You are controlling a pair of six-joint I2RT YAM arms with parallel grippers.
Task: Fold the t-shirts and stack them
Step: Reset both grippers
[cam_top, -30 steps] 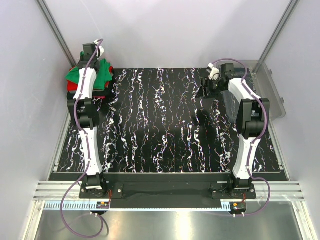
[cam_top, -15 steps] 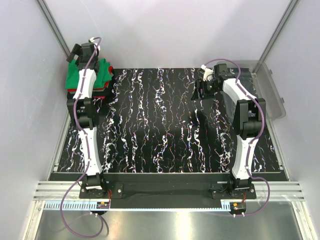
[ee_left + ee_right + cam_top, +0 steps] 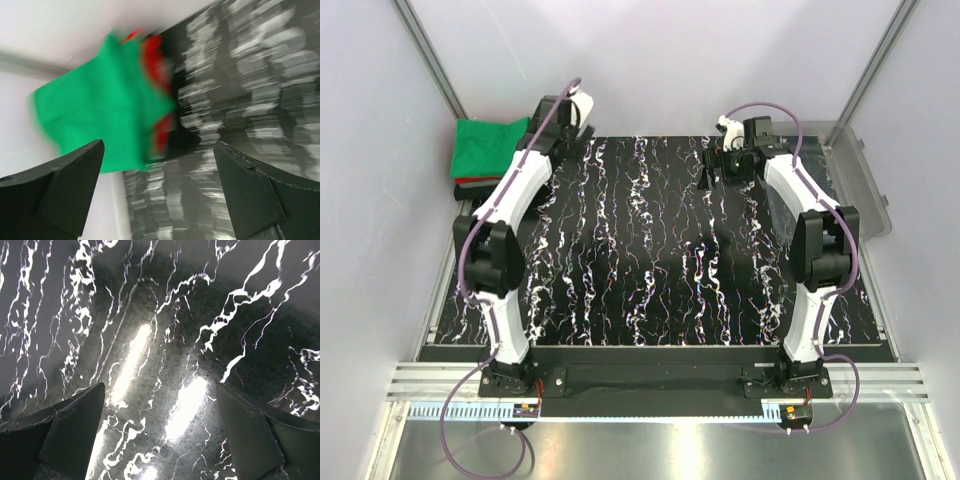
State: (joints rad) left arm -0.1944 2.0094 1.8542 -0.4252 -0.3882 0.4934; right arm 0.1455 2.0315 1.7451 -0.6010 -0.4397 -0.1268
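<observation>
Looking down from the top camera, I find the green t-shirt (image 3: 490,148) lying folded on a red t-shirt (image 3: 470,182), the pile sitting at the counter's (image 3: 650,260) far left corner. The left tool (image 3: 568,118) hangs over the counter's far edge, near that pile, jaws spread and carrying nothing. The right tool (image 3: 712,172) hovers over the counter's far right part, equally released, with the clear bin (image 3: 865,190) off the counter's right edge.

My left wrist camera is blurred, yet it shows the left tool (image 3: 159,150) wide apart and the green t-shirt (image 3: 100,110) over the red t-shirt (image 3: 155,60), well apart from the fingers.

My right wrist camera shows only bare counter (image 3: 150,315) under the gaping right tool (image 3: 160,390).

I judge the stacking step finished for this shirt. Next I must find another shirt, if any, and bring both tools over it; I cannot tell whether the bin holds one.
</observation>
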